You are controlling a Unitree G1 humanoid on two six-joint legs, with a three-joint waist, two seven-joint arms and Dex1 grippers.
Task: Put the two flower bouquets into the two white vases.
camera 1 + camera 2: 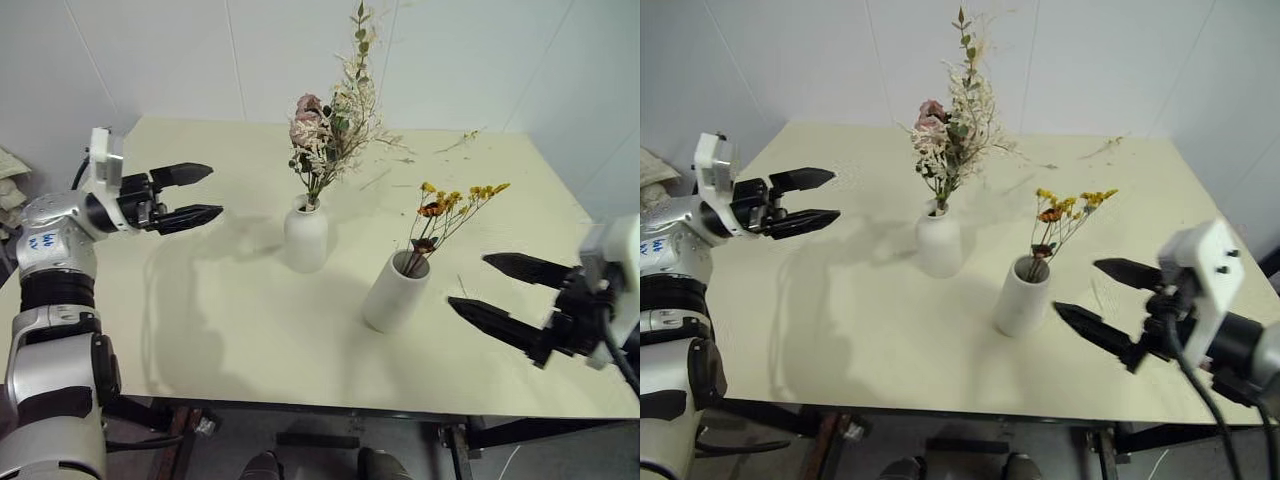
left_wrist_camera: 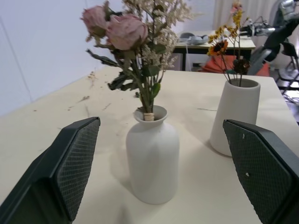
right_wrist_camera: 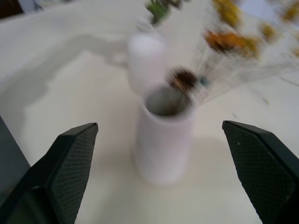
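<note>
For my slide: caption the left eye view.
Pink rose bouquet in the bottle vase, yellow spray in the cylinder vase, both grippers open.

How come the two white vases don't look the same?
The rounded vase narrows to a small neck, while the cylinder vase has straight sides and a wide mouth. The rounded vase holds the pink rose bouquet, big and tall; the cylinder vase holds the thin yellow-orange spray, leaning to one side. The rounded vase stands farther back on the table, the cylinder vase nearer the front edge. Both are plain matte white and upright.
</note>
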